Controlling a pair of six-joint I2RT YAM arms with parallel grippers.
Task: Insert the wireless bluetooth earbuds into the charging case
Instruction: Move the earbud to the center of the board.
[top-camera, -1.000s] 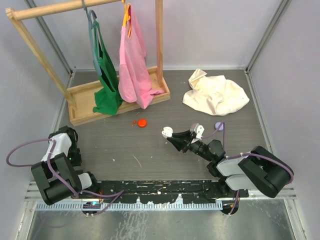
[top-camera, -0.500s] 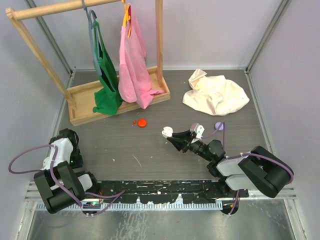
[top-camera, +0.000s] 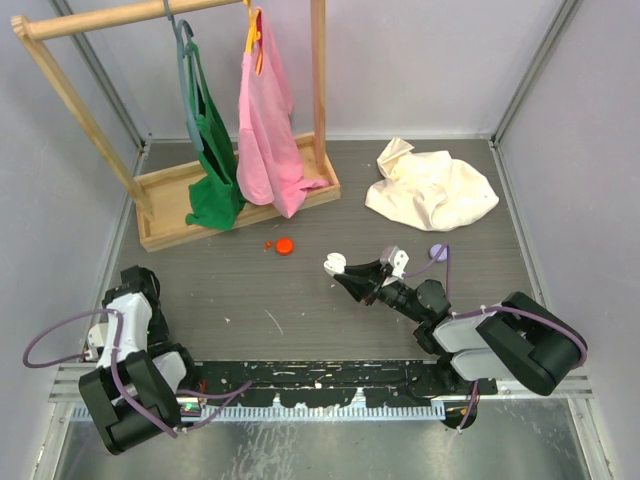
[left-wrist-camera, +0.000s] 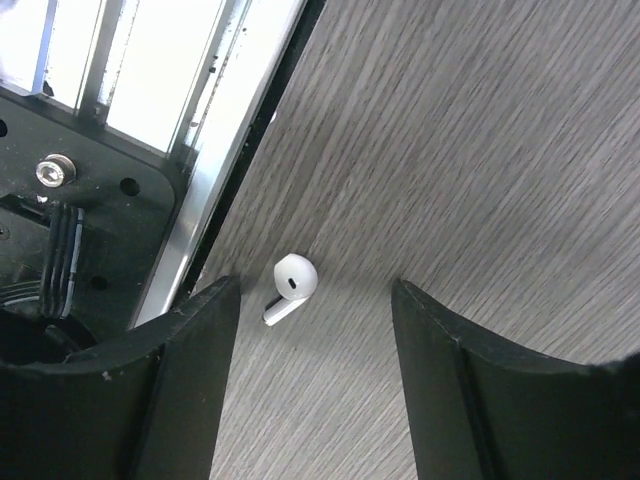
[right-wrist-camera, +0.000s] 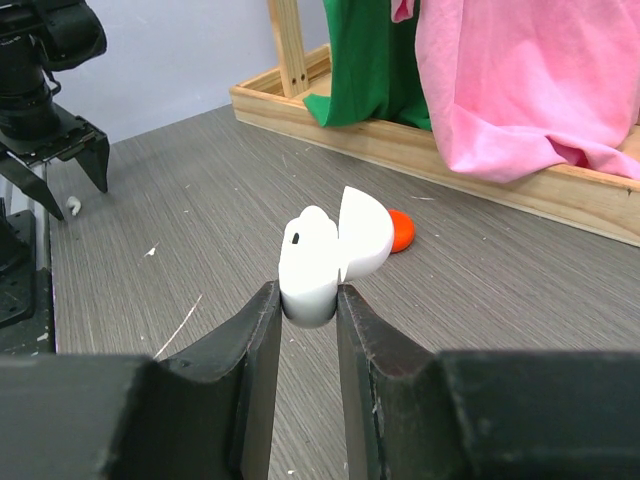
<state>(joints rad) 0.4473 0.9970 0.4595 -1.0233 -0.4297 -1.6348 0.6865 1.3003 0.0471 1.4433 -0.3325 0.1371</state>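
Note:
A white earbud (left-wrist-camera: 290, 285) with a short stem lies on the grey table close to the metal edge rail. My left gripper (left-wrist-camera: 315, 300) stands open over it. Its fingers straddle the earbud without touching it, and the earbud is nearer the left finger (left-wrist-camera: 190, 350). The right wrist view shows that same gripper (right-wrist-camera: 72, 190) with the earbud (right-wrist-camera: 73, 207) below its tips. Mid-table, my right gripper (right-wrist-camera: 310, 300) is shut on the white charging case (right-wrist-camera: 320, 265), whose lid is flipped open. From above, the case (top-camera: 334, 264) sticks out of the gripper's tips.
A red-orange disc (top-camera: 285, 245) with a tiny red bit (top-camera: 267, 245) beside it lies left of the case. A lilac disc (top-camera: 437, 251) lies behind the right arm. At the back stand a wooden rack (top-camera: 160, 225) with hanging green and pink garments, and a cream cloth (top-camera: 432, 188).
My left gripper's jaws have narrowed. The right gripper and the case have not moved.

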